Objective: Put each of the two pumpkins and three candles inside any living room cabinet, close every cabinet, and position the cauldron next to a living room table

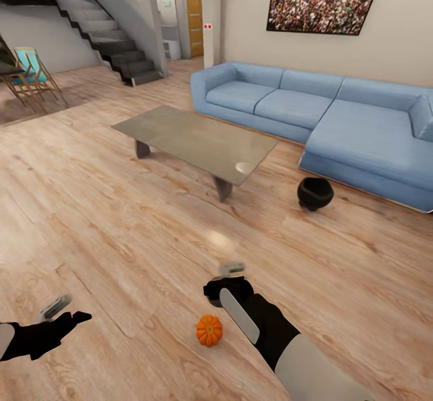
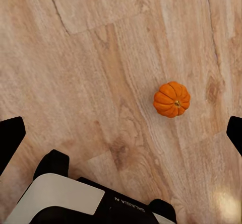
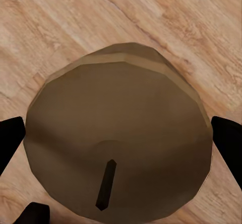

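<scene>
From the head, one pumpkin [image 1: 209, 330] lies on the wood floor [image 1: 120, 220] beside the right gripper [image 1: 231, 267], and the cauldron [image 1: 314, 193] sits between coffee table [image 1: 195, 142] and blue sofa [image 1: 337, 118]. The left wrist shows spread black fingertips [image 2: 10, 136] above that pumpkin [image 2: 172, 99], untouched. The right wrist shows a candle [image 3: 118, 143] (dark wick visible) between parted fingertips [image 3: 228, 143]; whether they clamp it I cannot tell.

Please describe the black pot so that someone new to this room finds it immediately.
Find the blue sofa. On the wooden floor just before its long section, past the low grey table, stands the pot. It is round, black and wide-mouthed, unlike the small orange pumpkin.
</scene>
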`<state>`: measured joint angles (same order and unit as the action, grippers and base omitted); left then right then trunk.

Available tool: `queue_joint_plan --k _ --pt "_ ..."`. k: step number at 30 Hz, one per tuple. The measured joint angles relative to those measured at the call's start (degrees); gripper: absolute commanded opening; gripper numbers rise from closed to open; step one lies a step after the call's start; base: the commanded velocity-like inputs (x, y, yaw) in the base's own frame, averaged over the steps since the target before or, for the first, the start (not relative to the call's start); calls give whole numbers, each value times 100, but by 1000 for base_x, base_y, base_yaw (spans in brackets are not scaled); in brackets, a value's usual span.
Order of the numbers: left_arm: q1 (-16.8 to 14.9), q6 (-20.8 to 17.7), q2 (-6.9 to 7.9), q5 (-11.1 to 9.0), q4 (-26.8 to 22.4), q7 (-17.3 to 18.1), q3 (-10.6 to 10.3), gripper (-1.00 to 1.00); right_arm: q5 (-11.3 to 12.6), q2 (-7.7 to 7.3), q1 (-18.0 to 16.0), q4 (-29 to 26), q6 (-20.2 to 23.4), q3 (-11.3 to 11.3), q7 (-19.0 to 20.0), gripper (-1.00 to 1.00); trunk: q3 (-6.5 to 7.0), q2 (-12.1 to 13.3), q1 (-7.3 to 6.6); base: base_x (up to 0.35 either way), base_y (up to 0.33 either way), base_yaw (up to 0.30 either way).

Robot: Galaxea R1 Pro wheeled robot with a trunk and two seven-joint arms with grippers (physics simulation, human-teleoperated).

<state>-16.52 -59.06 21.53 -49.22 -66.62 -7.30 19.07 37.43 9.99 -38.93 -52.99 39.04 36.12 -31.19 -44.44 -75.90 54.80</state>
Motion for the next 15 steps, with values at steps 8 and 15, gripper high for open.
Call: queue_joint_plan --k 8,15 --pt "0 0 0 -1 0 0 0 100 -4 0 0 0 1 0 -1 -100 -54 0 0 39 9 212" --pt "0 -1 0 -1 0 0 -2 100 -5 0 0 0 6 0 -6 -100 -98 0 0 1 0 227"
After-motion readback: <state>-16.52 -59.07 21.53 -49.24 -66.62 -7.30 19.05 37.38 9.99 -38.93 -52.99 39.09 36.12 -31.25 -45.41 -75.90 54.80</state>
